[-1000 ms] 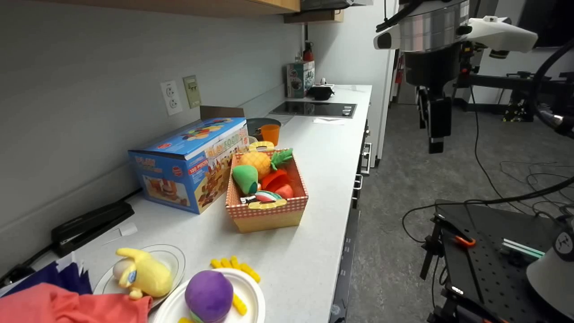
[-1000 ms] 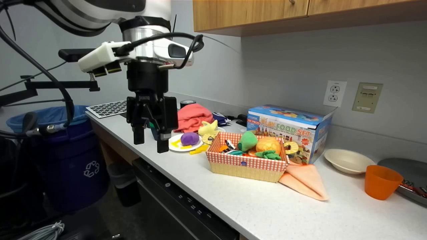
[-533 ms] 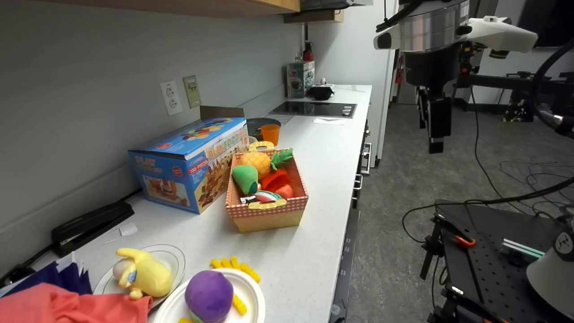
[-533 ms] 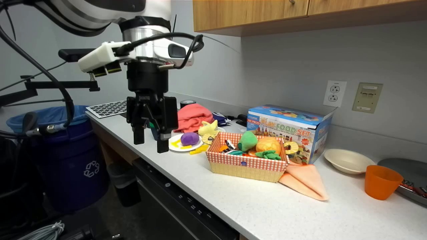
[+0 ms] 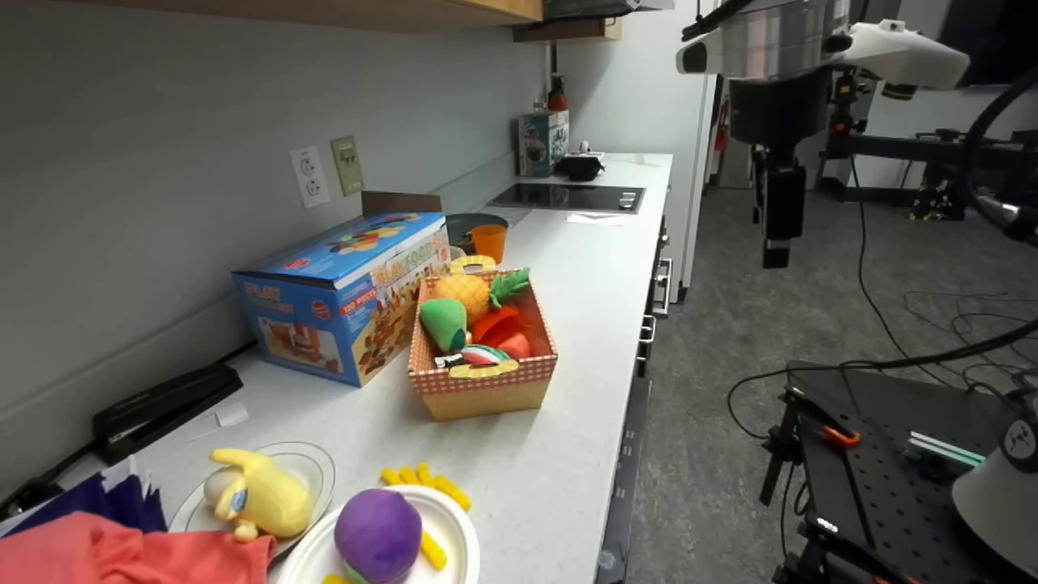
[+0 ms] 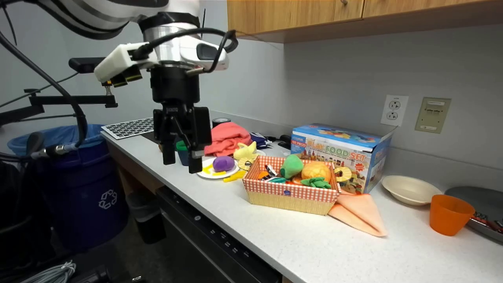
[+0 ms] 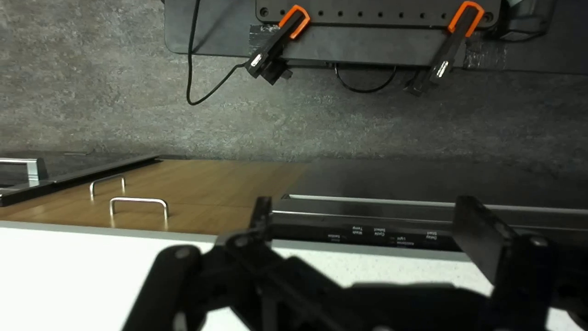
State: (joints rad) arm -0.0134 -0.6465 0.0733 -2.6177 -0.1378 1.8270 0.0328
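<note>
A Robotiq gripper (image 6: 182, 162) hangs fingertips-down in midair near the front edge of a white countertop (image 6: 314, 243), touching nothing, its two fingers spread wide with only air between them. In the wrist view, a dishwasher control panel (image 7: 367, 234) shows through the gap. A red-checked basket (image 5: 486, 399), apparently the nearest loose item yet well apart from the gripper, sits upright on the countertop, its walls corralling a plush pineapple (image 5: 461, 296), a green plush toy (image 5: 443, 323) and other play food. A Play Food Set box (image 6: 334, 151) stands between the basket and the wall (image 6: 334, 86), likely set back so it does not block the basket. Toward one end, a purple plush toy (image 5: 378, 535) rests on a white plate (image 5: 458, 527), whose raised rim probably keeps the round toy from rolling away; yellow play-food sticks (image 5: 452, 492) lie on and beside the plate. Toward the opposite end, an orange cup (image 6: 450, 215) stands upright near a cream bowl (image 6: 410, 190).
</note>
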